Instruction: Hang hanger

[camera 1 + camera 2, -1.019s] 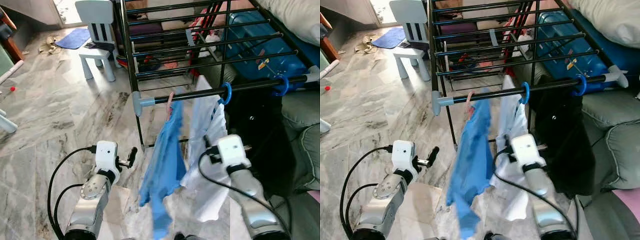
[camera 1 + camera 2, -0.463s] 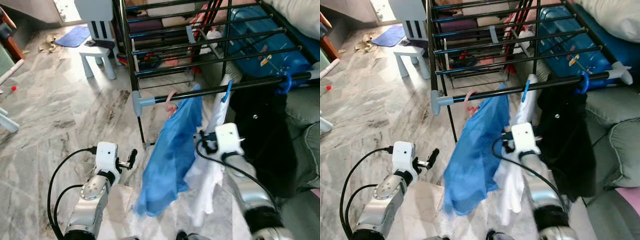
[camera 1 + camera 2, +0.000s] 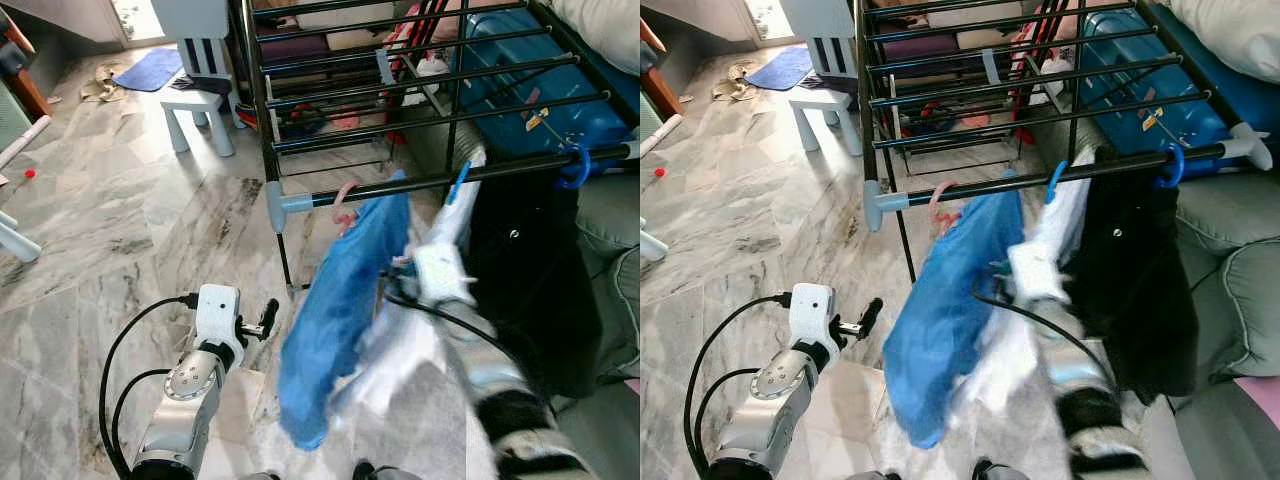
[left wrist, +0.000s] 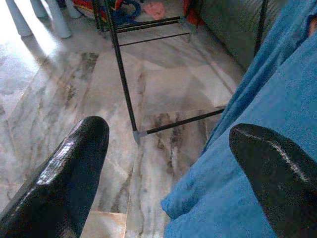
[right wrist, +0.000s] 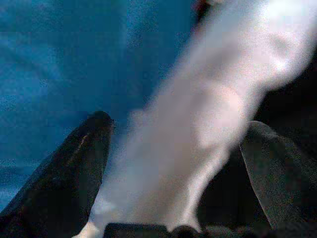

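Note:
A black rack rail (image 3: 400,184) carries three hangers. A pink hanger hook (image 3: 345,200) holds a blue garment (image 3: 335,320). Beside it, a blue hanger hook (image 3: 458,183) holds a white garment (image 3: 447,225), and a second blue hook (image 3: 573,166) holds a black garment (image 3: 530,270). My right gripper (image 5: 179,121) is open, raised against the white garment (image 5: 198,124), which lies blurred between its fingers (image 5: 84,163); blue cloth is on one side and black on the other. My left gripper (image 3: 266,316) is open and low, just left of the blue garment (image 4: 257,163).
The drying rack's upper bars (image 3: 400,75) stand behind the rail, with a blue suitcase (image 3: 530,90) and clutter under them. A small white chair (image 3: 195,70) is at the back left. A green sofa (image 3: 610,215) lies to the right. Marble floor (image 3: 120,240) spreads to the left.
My right arm has swung left and down into the white garment and is blurred with motion. The blue garment has been pushed outward and sways. The left arm stays put.

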Available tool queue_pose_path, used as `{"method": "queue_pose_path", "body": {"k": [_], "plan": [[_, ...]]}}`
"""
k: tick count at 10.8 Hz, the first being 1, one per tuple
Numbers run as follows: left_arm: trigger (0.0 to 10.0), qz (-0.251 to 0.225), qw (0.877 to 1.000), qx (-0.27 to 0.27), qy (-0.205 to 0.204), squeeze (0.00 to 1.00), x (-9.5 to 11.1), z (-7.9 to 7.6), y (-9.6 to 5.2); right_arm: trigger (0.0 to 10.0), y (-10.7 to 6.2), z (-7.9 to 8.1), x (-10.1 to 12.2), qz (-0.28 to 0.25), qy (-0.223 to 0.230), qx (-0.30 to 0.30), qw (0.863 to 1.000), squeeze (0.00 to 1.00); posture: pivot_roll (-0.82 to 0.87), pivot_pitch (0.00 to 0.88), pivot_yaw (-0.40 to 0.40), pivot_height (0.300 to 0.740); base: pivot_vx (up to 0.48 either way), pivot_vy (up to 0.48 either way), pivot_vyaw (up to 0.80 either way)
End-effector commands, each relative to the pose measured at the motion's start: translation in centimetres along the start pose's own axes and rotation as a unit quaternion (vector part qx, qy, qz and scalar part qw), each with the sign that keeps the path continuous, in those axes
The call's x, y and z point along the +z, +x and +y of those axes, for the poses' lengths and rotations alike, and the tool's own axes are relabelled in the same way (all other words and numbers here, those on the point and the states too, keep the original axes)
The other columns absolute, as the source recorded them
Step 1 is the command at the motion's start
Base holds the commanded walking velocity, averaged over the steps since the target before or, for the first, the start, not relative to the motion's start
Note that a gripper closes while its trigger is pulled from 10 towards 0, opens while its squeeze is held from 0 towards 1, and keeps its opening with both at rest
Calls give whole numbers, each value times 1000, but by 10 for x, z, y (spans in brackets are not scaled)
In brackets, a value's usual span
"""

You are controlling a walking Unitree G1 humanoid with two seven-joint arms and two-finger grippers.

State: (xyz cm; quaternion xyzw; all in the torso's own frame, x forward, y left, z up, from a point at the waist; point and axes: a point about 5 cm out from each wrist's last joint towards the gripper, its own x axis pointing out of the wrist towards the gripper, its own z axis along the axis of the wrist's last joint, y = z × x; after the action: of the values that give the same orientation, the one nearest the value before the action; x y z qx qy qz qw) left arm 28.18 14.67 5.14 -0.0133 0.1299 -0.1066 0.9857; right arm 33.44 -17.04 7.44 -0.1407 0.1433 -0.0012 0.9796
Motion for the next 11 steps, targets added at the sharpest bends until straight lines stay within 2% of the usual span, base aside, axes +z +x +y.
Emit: {"method": "queue_pose_path", "body": {"k": [1,2,5,6,7,9,10,11], "plan": [[10000,6,1000,3,4,0,-1,1,-1,10000,-2,-10,-3,6,-2,-28,1000,0,-73,157,35,740,0,0,0],[10000,7,1000,0,6,0,-1,1,1,10000,-3,-19,-3,6,-2,-41,999,0,-81,156,39,740,0,0,0],[10000,7,1000,-2,10,0,0,0,3,10000,5,-13,11,-18,-10,-6,1000,0,-76,151,42,740,0,0,0],[10000,8,1000,-1,11,0,0,0,3,8392,8,-13,18,-26,-10,4,1000,0,-70,148,41,740,0,0,0],[10000,9,1000,1,12,0,0,1,3,0,12,-16,25,-36,-13,5,999,0,-65,145,40,740,0,0,0],[10000,10,1000,3,13,0,-1,3,3,118,16,-23,31,-38,-13,-10,999,0,-66,139,40,740,0,0,0],[10000,12,1000,2,14,0,-1,2,4,1843,17,-22,32,-38,-7,-10,999,0,-68,138,40,740,0,0,0],[10000,11,1000,0,15,0,-1,1,4,1569,17,-21,32,-37,-9,-10,999,0,-68,138,40,740,0,0,0]]}}
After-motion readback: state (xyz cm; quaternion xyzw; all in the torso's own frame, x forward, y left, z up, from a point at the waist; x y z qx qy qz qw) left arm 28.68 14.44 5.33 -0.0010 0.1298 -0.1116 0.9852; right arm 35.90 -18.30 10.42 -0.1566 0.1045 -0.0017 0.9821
